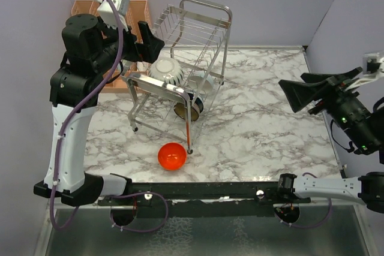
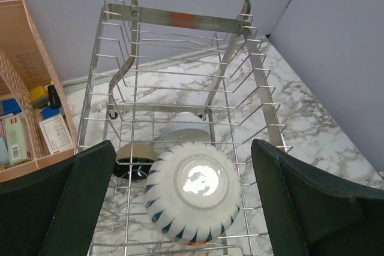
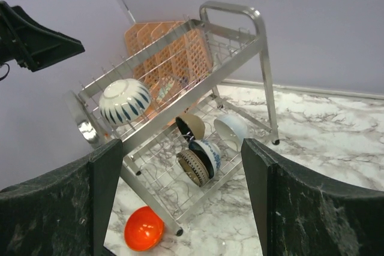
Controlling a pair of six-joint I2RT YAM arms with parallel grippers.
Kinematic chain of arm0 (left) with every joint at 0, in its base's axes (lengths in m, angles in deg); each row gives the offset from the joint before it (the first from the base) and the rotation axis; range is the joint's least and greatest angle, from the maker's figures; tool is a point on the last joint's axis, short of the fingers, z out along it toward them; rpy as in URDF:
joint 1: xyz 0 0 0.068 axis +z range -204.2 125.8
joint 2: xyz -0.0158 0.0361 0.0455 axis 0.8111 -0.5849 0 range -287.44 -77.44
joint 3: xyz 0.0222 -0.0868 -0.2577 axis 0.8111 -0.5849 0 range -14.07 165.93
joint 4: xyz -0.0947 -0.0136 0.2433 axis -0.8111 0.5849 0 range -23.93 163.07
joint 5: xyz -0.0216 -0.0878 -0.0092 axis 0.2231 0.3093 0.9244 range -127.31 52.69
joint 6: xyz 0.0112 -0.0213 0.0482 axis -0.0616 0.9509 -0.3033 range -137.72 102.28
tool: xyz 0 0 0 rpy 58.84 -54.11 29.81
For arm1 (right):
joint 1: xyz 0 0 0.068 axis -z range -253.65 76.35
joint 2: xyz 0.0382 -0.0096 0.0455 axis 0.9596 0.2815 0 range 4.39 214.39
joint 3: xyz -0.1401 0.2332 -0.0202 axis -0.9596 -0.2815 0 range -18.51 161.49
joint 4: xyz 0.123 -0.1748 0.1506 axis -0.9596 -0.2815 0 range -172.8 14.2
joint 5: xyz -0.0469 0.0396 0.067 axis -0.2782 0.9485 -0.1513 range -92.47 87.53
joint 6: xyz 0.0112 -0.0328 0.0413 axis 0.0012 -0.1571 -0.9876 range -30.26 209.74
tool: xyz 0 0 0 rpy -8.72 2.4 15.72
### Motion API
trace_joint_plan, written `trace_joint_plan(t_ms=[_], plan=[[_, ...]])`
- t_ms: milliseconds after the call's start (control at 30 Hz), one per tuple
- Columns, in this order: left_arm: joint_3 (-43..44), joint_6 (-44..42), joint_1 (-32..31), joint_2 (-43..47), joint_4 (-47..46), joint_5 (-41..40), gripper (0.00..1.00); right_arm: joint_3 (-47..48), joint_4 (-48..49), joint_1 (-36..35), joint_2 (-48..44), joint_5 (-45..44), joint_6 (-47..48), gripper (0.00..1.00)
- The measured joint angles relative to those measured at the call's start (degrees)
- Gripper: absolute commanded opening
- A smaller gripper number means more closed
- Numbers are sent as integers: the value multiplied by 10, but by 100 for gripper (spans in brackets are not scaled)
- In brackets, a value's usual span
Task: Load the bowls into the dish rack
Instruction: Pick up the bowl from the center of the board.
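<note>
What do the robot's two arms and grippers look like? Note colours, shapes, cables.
The left arm has bulky black joints, a white lower section and a mauve cable looping along it. The right arm is black with green lights. The left gripper and right gripper are broad black wedges.

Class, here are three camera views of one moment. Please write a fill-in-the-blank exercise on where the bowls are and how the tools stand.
1. The red bowl lies outside the rack, on the ___.
2. The overturned bowl sits on the rack's ___ tier.
3. The left tool and the right tool are both ___, holding nothing.
Missing words: table; upper; open.
</note>
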Motion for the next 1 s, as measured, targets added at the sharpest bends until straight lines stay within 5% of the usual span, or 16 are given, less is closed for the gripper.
trace_joint_plan(t_ms=[233,700,1000], plan=[[-50,-5,0,55,-2,-36,99,-62,-4,0,57,84,-46,77],[-223,-5,0,206,-3,-126,98,-537,142,0,-20,388,-217,61],[-234,0,0,280,12,-180,98,-663,278,-2,-53,391,-328,60]])
